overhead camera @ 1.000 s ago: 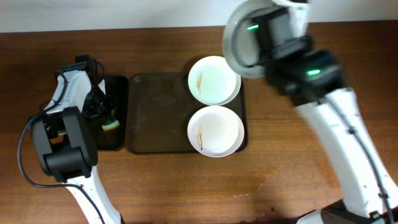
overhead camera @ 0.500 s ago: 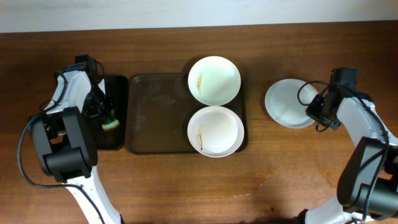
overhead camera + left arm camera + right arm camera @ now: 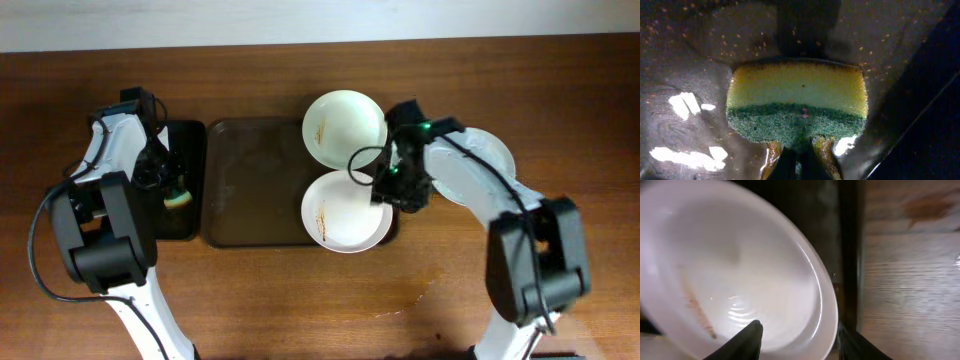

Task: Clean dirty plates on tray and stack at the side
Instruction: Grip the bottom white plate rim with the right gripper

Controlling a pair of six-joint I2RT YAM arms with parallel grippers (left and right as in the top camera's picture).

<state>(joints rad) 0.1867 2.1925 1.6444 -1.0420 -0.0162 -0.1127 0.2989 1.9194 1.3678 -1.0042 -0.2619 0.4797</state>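
On the brown wooden table (image 3: pixel 300 300), the large rectangular dark brown glossy tray (image 3: pixel 250 185) lies with its long axis running left to right in the overhead view. Two round white shallow plates occupy its right end. The upper plate (image 3: pixel 345 130) overhangs the far rim, and the lower plate (image 3: pixel 340 210) sits at the near right corner. A third plate (image 3: pixel 497 150) rests on the table to the right of the tray, partly hidden under the right arm. We judge the step in hand to be taking hold of the lower plate. The right gripper (image 3: pixel 800 330) is spread and straddles the plate's right rim, with one finger (image 3: pixel 745 342) over the bowl and the other (image 3: pixel 857 347) outside above the tray. To do this well, we seat the rim deep between the fingers before closing. We then lift straight up so the plate clears the tray's raised rim and does not knock the upper plate, which is almost touching it. The plate faces upward and lies flat. Being round, it has no long axis, and its one directional mark is a thin yellowish-brown smear on the left of its face. The left gripper (image 3: pixel 797 152) appears to pinch the green side of a yellow-and-green sponge (image 3: pixel 797 97) over the narrow black tray (image 3: pixel 190 225) — ready for wiping.
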